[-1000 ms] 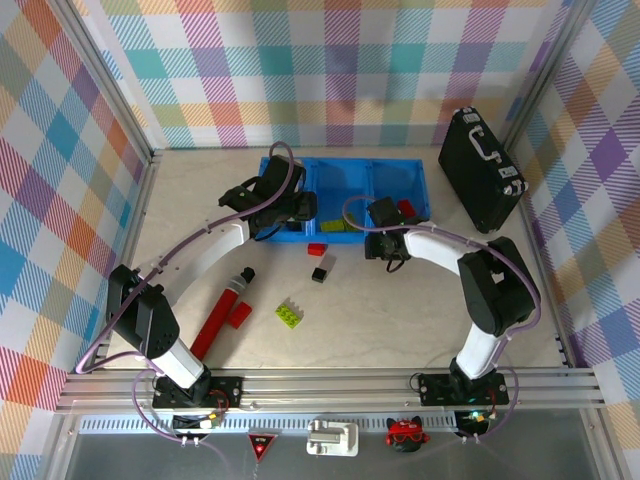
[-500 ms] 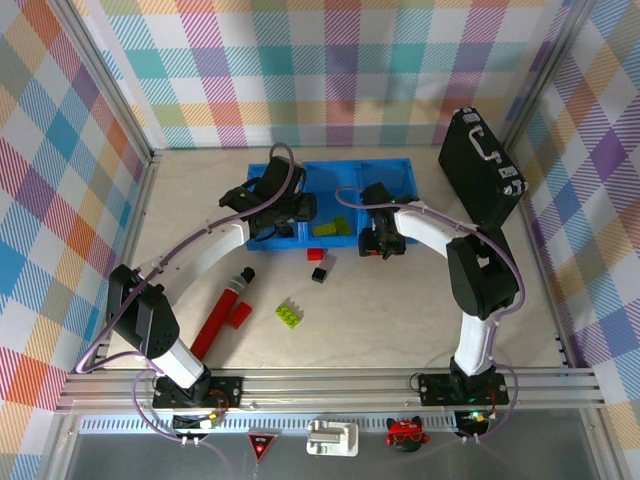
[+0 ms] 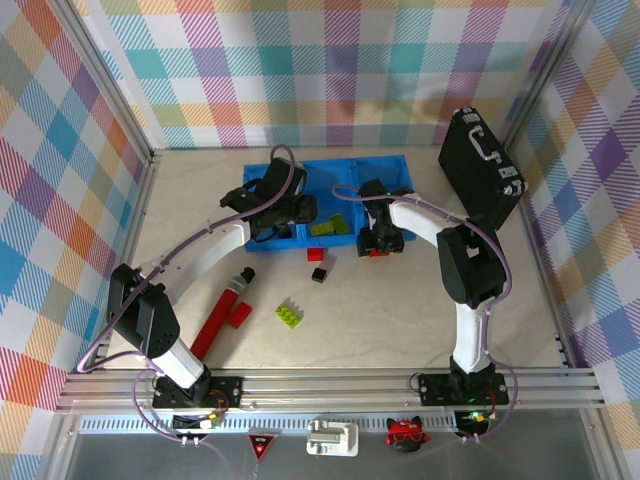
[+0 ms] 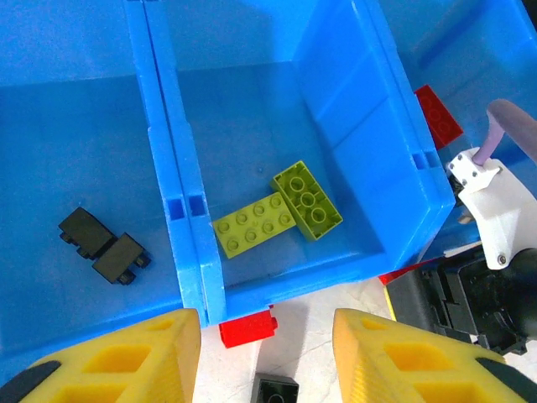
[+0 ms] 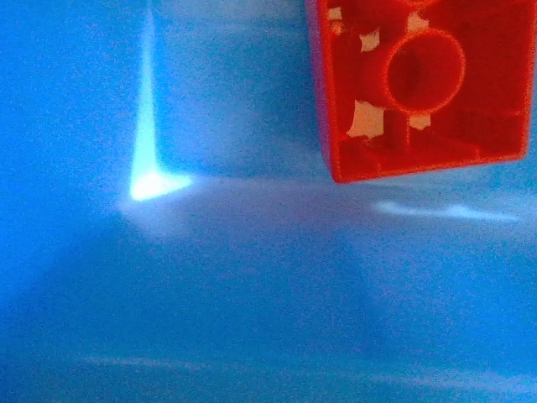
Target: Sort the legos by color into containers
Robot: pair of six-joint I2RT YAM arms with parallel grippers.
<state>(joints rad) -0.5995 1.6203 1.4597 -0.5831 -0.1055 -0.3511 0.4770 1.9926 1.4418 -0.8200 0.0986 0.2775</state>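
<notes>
Against the containers' front wall, at my 12 o'clock, a red brick lies on the table. My left gripper hangs open and empty above it. I judge the brick light, rigid and slick, so I would pinch its short ends. My right gripper is at 3 o'clock, grip undetermined.

Black case back right; black-tipped red cylinder lying on table, left.

There's a red lego brick in the top right corner, hollow underside facing the camera. All around it is smooth blue bin plastic, with a bright glare spot on the left.
</notes>
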